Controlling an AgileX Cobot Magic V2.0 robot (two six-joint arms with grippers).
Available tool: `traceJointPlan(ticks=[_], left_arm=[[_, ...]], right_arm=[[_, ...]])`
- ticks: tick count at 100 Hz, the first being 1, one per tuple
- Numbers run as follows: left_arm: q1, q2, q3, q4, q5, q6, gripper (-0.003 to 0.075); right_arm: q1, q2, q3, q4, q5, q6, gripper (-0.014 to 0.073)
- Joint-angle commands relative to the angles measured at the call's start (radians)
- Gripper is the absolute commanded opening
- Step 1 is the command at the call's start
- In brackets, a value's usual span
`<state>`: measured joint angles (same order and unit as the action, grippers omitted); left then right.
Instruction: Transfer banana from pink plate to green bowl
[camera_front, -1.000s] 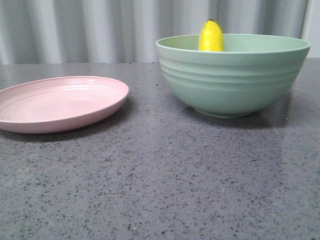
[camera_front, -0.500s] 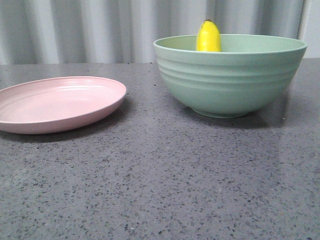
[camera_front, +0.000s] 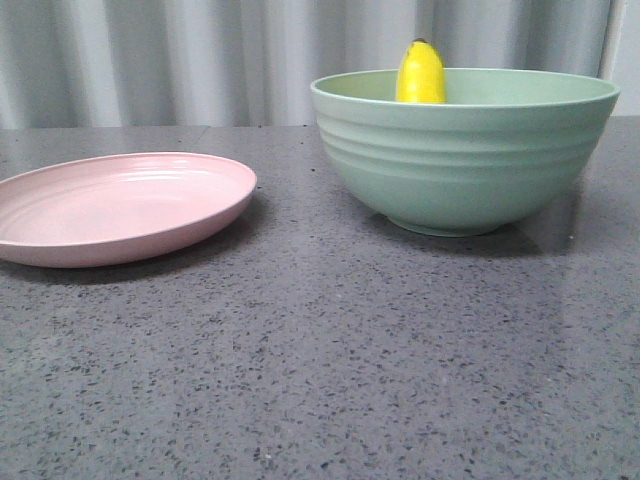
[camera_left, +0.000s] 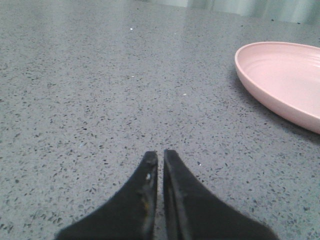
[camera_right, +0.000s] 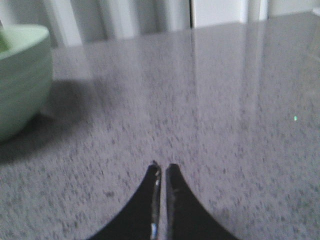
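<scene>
The yellow banana stands inside the green bowl, its dark tip poking above the rim at the back. The pink plate lies bare on the left of the table. No gripper shows in the front view. In the left wrist view my left gripper is shut and empty, low over the table, with the pink plate beside it. In the right wrist view my right gripper is shut and empty over the table, apart from the green bowl.
The grey speckled table stretches in front of the plate and bowl. A pale corrugated wall stands behind the table.
The front view is almost unchanged; the banana, bowl and plate keep their places relative to each other.
</scene>
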<state>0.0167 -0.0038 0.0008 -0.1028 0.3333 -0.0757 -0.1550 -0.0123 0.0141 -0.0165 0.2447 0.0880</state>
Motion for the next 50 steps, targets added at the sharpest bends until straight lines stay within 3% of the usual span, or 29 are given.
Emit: traceJointPlan(ticks=[1,9,50], left_arm=[[0.001,-0.033,0.027,-0.009,-0.024,-0.008,-0.0018],[0.001,-0.033,0.027,-0.009,-0.024,-0.008,-0.0019],[0.001,-0.033,0.027,-0.009,-0.024,-0.008,-0.0019]], right_arm=[[-0.005,-0.016,0.026,0.001,-0.009,-0.026,-0.0074],[-0.005,-0.016,0.026,0.001,0.048,-0.038,-0.0074],[-0.005,-0.016,0.026,0.001,0.046,-0.040,-0.0074]])
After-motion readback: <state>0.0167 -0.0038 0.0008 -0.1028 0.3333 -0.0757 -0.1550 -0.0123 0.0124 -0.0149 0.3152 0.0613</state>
